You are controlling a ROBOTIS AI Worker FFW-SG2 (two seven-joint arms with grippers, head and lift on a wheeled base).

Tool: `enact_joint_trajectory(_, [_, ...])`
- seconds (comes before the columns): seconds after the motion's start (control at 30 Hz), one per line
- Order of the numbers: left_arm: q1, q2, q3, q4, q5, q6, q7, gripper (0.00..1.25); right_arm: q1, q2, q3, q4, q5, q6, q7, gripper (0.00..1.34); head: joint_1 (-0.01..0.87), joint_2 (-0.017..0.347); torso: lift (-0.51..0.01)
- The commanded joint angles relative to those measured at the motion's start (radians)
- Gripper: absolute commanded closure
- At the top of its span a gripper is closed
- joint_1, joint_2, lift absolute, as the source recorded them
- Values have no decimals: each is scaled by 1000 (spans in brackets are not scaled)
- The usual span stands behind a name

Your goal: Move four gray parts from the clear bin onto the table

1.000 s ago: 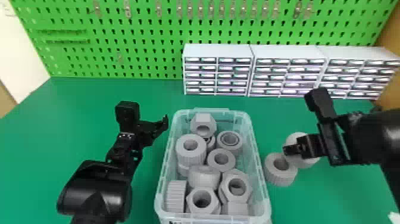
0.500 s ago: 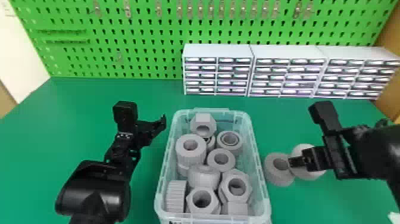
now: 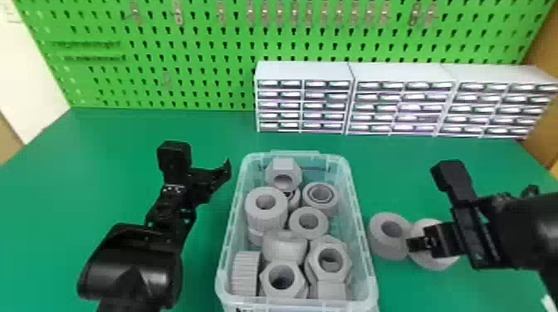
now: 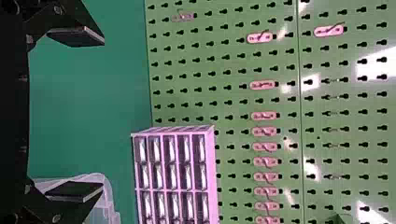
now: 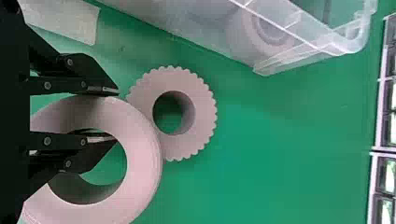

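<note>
Green pegboard [image 3: 199, 79] and white drawer cabinets [image 3: 305, 72] are standing beyond the clear bin [image 3: 290, 303], which is sitting on a green table [image 3: 83, 174] with a jumble of gray parts [image 3: 265, 218] inside. To the bin's right, the right gripper [image 3: 419, 244] is clamping the wall of a smooth gray ring [image 3: 431, 260], one finger inside its hole and the other outside, while a ridged gray ring [image 3: 378, 240] is lying on the table between the held ring and the bin. Left of the bin, the left gripper [image 3: 201, 162] is waiting with its fingers spread apart.
</note>
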Motion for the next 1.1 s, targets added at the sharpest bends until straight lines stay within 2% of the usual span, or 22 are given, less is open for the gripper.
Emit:
enact_joint_trajectory(0.0, [-4,-2,2,3,1,0,1,180,9,0,10,6,10,1,0,1042,693,72,-52])
enact_joint_trajectory(0.47, [0,-9,11,5,1,0,3,180,44,3,34,50,32,1,0,1042,693,72,-52])
enact_joint_trajectory(1.07, [0,-15,12,6,-2,0,3,182,46,3,64,104,20,1,2,1042,693,72,-52])
